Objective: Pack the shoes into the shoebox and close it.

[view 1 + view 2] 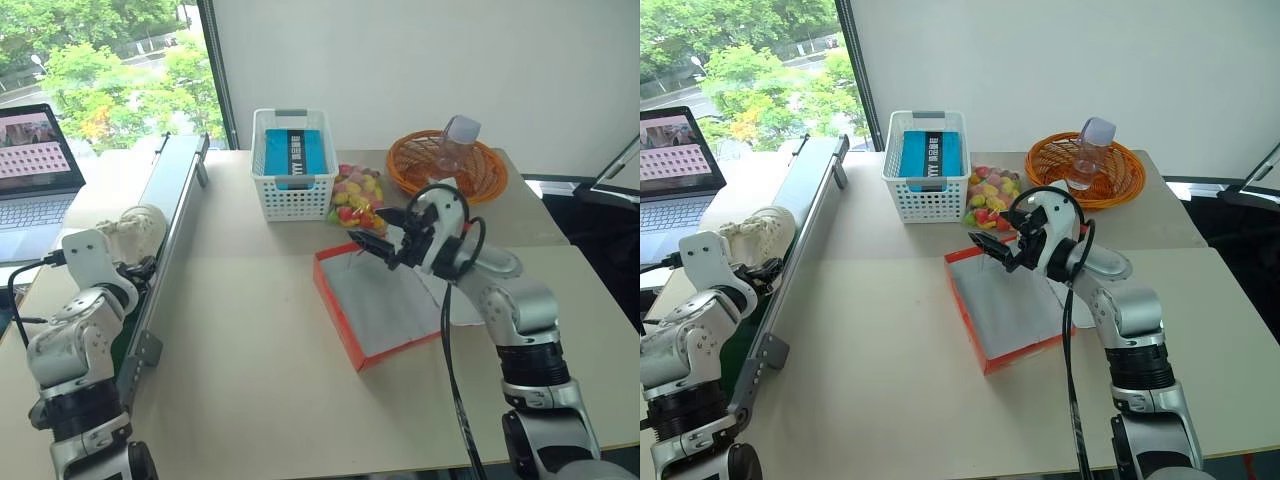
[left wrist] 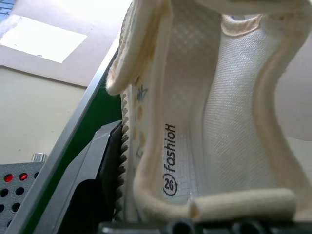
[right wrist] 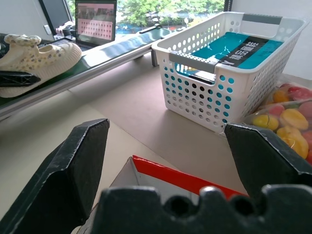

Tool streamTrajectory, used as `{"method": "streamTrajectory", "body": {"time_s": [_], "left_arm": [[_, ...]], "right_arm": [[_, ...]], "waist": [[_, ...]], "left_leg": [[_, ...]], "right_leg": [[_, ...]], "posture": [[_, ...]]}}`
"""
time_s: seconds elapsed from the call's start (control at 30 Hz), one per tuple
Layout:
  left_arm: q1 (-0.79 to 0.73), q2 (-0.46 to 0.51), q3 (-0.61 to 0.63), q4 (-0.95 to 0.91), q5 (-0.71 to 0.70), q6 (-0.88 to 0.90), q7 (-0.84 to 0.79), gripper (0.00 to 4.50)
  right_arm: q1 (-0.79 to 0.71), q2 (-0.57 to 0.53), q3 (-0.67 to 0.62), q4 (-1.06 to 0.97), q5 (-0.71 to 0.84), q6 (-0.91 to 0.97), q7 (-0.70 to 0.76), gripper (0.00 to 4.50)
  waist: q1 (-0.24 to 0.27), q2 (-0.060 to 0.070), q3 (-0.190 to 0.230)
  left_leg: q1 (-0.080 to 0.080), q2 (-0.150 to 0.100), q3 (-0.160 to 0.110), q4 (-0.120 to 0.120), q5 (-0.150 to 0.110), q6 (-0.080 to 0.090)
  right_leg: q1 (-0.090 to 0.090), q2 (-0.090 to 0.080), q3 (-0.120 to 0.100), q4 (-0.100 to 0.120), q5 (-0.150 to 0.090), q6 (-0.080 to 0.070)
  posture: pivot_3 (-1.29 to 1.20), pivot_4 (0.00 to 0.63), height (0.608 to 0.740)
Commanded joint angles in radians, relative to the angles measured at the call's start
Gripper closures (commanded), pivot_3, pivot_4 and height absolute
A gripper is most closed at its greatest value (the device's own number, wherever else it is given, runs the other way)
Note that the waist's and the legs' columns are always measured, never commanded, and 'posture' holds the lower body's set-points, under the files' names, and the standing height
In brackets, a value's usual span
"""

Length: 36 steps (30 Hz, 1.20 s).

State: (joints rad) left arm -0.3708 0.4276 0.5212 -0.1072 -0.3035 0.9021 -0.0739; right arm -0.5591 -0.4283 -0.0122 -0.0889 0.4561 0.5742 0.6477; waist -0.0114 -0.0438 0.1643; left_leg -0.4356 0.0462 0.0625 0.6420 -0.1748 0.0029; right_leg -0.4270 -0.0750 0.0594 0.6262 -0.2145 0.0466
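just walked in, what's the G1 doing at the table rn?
It is packing shoes. The left gripper is at a cream-white fabric shoe lying on the green conveyor belt along the table's left side, fingers around it but not clearly clamped yet. The right gripper hangs open over the far edge of the flat orange-red cardboard shoebox, which lies open with no shoe inside. Nothing is packed so far.

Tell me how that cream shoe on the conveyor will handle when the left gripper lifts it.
The shoe looks like soft woven fabric with padded edges, so it will probably flex and sag. It seems light. The textured cloth should not slip much.
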Motion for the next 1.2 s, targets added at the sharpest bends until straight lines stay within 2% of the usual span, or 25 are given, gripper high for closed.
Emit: {"method": "streamTrajectory", "body": {"time_s": [0.03,0.13,0.2,0.3,0.5,0.63,0.93,1.03,1.2], "left_arm": [[-0.147,-0.002,-0.046,-0.106,-0.018,-0.123,-0.001,1.63],[-0.243,-0.046,-0.102,-0.15,-0.068,-0.141,-0.028,1.63],[-0.288,-0.086,-0.194,-0.198,-0.121,-0.096,-0.083,1.63],[-0.304,-0.12,-0.281,-0.24,-0.16,-0.061,-0.129,1.63],[-0.342,-0.238,-0.429,-0.264,-0.227,-0.025,-0.158,1.63],[-0.343,-0.278,-0.468,-0.249,-0.241,-0.03,-0.17,1.63],[-0.338,-0.334,-0.541,-0.236,-0.249,-0.038,-0.198,1.63],[-0.341,-0.349,-0.548,-0.233,-0.249,-0.038,-0.198,1.65],[-0.354,-0.346,-0.532,-0.218,-0.249,-0.027,-0.197,1.65]], "right_arm": [[-0.046,0.005,-0.066,-0.033,0.054,0.023,-0.017,0.0],[-0.078,0.033,-0.124,-0.04,0.129,0.085,-0.054,0.0],[-0.106,0.032,-0.146,-0.044,0.158,0.15,-0.089,0.0],[-0.137,0.045,-0.179,-0.036,0.194,0.203,-0.142,0.0],[-0.218,0.14,-0.339,-0.043,0.383,0.339,-0.338,0.0],[-0.23,0.191,-0.414,-0.077,0.505,0.393,-0.457,0.0],[-0.194,0.19,-0.421,-0.137,0.611,0.403,-0.556,0.0],[-0.176,0.184,-0.415,-0.154,0.64,0.402,-0.565,0.7],[-0.162,0.175,-0.41,-0.16,0.664,0.39,-0.588,2.41]], "waist": [[0.002,-0.005,0.003],[0.002,-0.008,0.005],[0.002,-0.009,0.005],[-0.001,-0.008,0.005],[-0.013,-0.008,0.005],[-0.012,-0.007,0.005],[-0.008,-0.007,0.005],[-0.007,-0.007,0.005],[-0.01,-0.007,0.005]], "left_leg": [[-0.002,0.0,-0.001,0.0,0.001,-0.001],[-0.005,0.001,-0.002,0.001,0.003,0.0],[-0.005,0.0,-0.002,0.002,0.004,0.003],[-0.006,0.0,-0.002,0.001,0.004,0.004],[-0.007,0.001,-0.003,0.0,0.003,0.004],[-0.007,0.002,-0.004,0.0,0.003,0.004],[-0.009,0.001,-0.004,0.001,0.003,0.005],[-0.009,0.001,-0.004,0.001,0.003,0.005],[-0.009,0.001,-0.004,0.001,0.003,0.005]], "right_leg": [[-0.001,0.0,-0.001,0.0,0.0,0.0],[-0.002,0.0,-0.003,-0.002,0.002,0.0],[-0.001,-0.001,-0.003,-0.003,0.002,0.001],[-0.001,-0.001,-0.003,-0.003,0.003,0.002],[-0.005,0.003,-0.002,0.0,0.001,0.001],[-0.006,0.004,-0.002,0.001,0.002,0.0],[-0.006,0.004,-0.002,0.0,0.001,0.001],[-0.006,0.004,-0.002,0.0,0.001,0.001],[-0.006,0.004,-0.002,0.0,0.001,0.001]], "posture": [[0.0,0.15,0.74],[0.0,0.15,0.74],[0.0,0.15,0.74],[0.0,0.15,0.74],[0.0,0.15,0.74],[0.0,0.15,0.74],[0.0,0.15,0.74],[0.0,0.15,0.74],[0.0,0.15,0.74]]}}
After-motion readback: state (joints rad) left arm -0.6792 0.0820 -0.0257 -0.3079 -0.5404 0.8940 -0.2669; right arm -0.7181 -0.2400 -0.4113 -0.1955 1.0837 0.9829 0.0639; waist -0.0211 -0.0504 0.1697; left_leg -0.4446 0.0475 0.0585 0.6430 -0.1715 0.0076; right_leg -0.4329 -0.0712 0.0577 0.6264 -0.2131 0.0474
